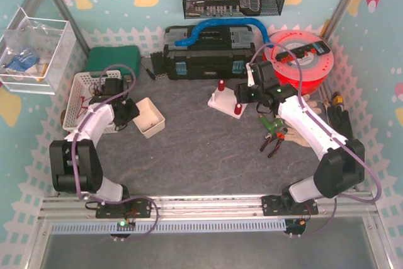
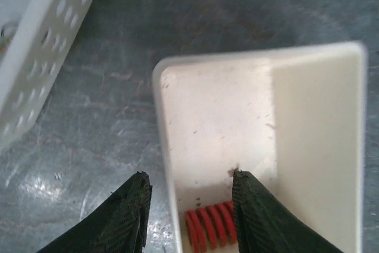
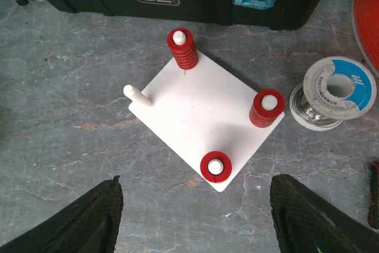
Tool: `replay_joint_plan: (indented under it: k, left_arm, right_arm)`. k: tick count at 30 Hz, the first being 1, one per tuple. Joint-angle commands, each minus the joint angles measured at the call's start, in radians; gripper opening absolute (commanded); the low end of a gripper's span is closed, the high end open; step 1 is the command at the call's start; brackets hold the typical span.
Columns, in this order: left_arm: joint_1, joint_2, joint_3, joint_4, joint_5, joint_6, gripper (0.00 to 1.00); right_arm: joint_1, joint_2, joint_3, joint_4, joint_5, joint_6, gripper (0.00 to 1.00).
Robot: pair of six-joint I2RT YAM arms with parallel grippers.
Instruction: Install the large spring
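Note:
A red spring lies in the near end of a small white box, partly hidden by my finger. My left gripper is open and straddles the box's left wall, one finger outside and one inside beside the spring. The box and left gripper also show in the top view. A white peg plate holds three red springs on pegs: tall, medium, short. One peg is bare. My right gripper is open and empty, hovering high over the plate's right side.
A black toolbox stands behind the plate, a red filament spool at the back right. A solder reel lies right of the plate. Pliers lie by the right arm. A white perforated basket stands left of the box.

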Motion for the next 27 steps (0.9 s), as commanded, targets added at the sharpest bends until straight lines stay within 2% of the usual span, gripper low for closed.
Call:
replay_joint_plan:
  k: [1,5,12,16,27]
  left_arm:
    - [0.004,0.023,-0.029,-0.045,0.017,-0.104,0.43]
    - [0.005,0.045,-0.027,-0.033,-0.007,-0.065,0.41]
    - [0.006,0.085,-0.008,-0.006,-0.037,-0.019,0.24]
    - [0.007,0.098,0.018,0.011,-0.071,0.007,0.18]
    - [0.008,0.138,0.026,0.021,-0.034,-0.051,0.01]
  right_arm:
    - [-0.003,-0.029,-0.037,-0.028,0.024,0.010,0.69]
    - [-0.004,-0.047,-0.064,-0.026,0.037,0.014,0.69]
    - [-0.003,-0.065,-0.079,-0.024,0.041,0.020,0.69]
    - [-0.004,-0.075,-0.100,-0.023,0.045,0.024,0.70]
    - [-0.005,-0.083,-0.129,-0.014,0.068,0.013,0.71]
